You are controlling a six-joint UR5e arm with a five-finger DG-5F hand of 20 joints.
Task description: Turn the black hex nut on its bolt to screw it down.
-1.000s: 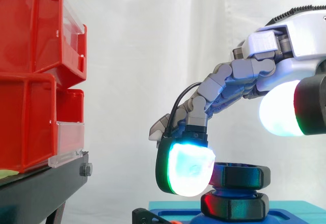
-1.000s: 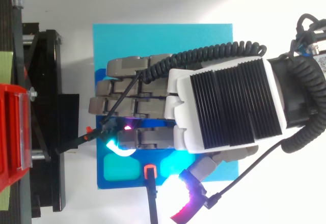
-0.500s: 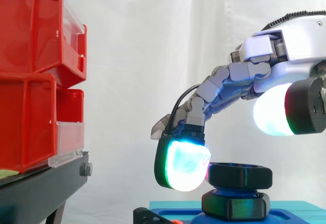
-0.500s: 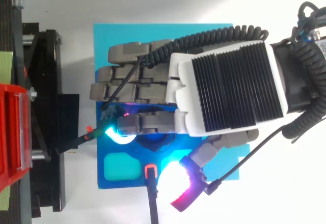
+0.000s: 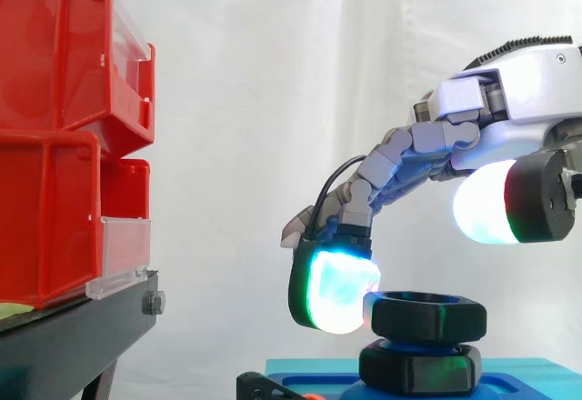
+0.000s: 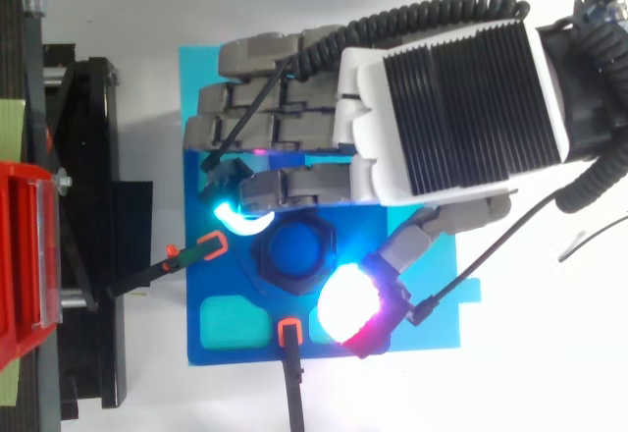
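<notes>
**Q:** Where does the task's part sit?

**Operator:** The black hex nut [image 5: 425, 316] sits high on its blue bolt [image 6: 297, 248]. Below it is a second black hex piece [image 5: 418, 369], at the foot of the blue board [image 6: 196, 88]. The bolt stands upright so that I can work the nut from above. I judge there is travel left, though the thread itself is hidden.

**Q:** And the hand?

**Operator:** My hand [image 6: 451, 88] reaches over the board with its fingers relaxed, gripping nothing. One glowing pad [image 5: 335, 291] hangs just beside the nut's left flank; whether it touches, I cannot tell. The thumb pad [image 5: 486, 202] is well above the nut's level. In the top view it lies on the nut's opposite side.

**Q:** Why this arrangement?

**Operator:** Finger and thumb bracket the nut only as seen from above, so closing them now would not catch opposite sides. I judge the thumb must come down first. The red bins [image 5: 64, 136] on their black stand [image 5: 82, 327] are well apart to the left, clear of any sweep.
</notes>
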